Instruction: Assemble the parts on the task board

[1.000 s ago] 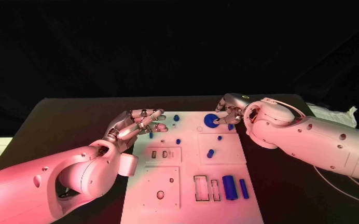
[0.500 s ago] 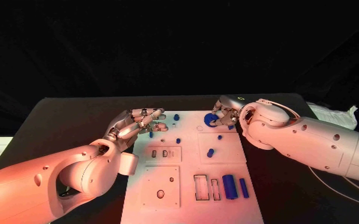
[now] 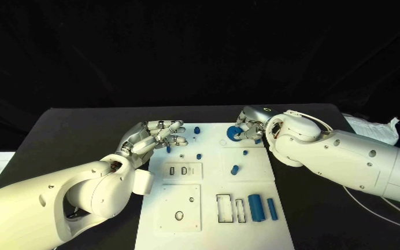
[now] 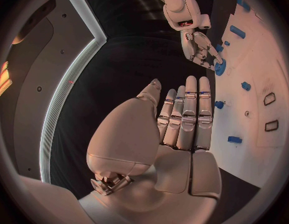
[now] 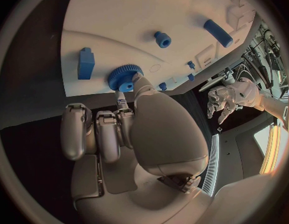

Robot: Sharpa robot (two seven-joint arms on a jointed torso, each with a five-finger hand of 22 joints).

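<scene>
The white task board (image 3: 188, 183) lies in the middle of the table. At its far right corner a blue gear wheel (image 3: 236, 132) is pinched between the thumb and a finger of my right hand (image 3: 252, 121). The right wrist view shows the gear wheel (image 5: 124, 77) close to the board (image 5: 119, 20), with the other fingers (image 5: 76, 134) curled. I cannot tell whether it touches the board. My left hand (image 3: 158, 136) hovers over the board's far left corner and holds nothing. In the left wrist view its fingers (image 4: 185, 117) are stretched out.
Small blue pegs (image 3: 196, 129) (image 3: 198, 157) (image 3: 245, 152) (image 3: 235, 169) stand on the far half of the board. Two blue blocks (image 3: 255, 208) (image 3: 271, 208) lie beside open slots (image 3: 223, 209) near the front. Black table (image 3: 75, 140) surrounds the board.
My right hand has stayed in about the same place with the gear wheel in its grip. The left hand has stayed where it was.
</scene>
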